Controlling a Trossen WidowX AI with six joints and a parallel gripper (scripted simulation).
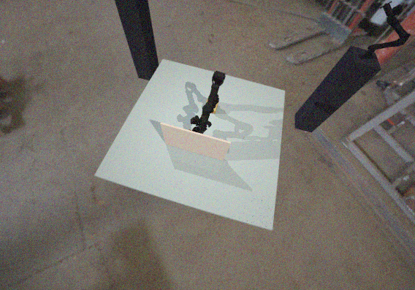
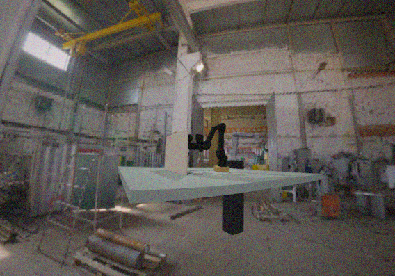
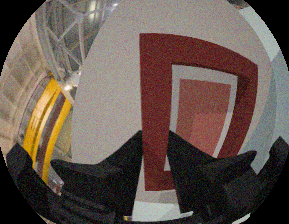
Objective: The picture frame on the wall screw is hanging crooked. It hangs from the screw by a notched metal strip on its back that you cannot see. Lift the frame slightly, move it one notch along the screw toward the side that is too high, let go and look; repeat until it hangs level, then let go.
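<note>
The picture frame (image 3: 155, 96) is dark red with a lighter red panel (image 3: 204, 112) inside. It hangs on a pale wall panel (image 3: 104, 96) (image 1: 195, 145) (image 2: 176, 151) that stands upright on the table. In the wrist view the frame fills the middle and looks tilted. My gripper (image 3: 153, 133) (image 1: 199, 126) (image 2: 190, 143) is at the wall panel, its two black fingers shut on the frame's left bar near the lower end. The screw and the notched strip are hidden behind the frame. In the top and exterior views the frame itself is hidden by the wall panel and the arm.
The pale green table (image 1: 146, 183) (image 2: 208, 185) carries the arm's yellow base (image 2: 221, 168) behind the wall panel. Two black pillars (image 1: 136, 30) (image 1: 336, 88) stand beyond the table's far corners; the right one bears another arm (image 1: 396, 26).
</note>
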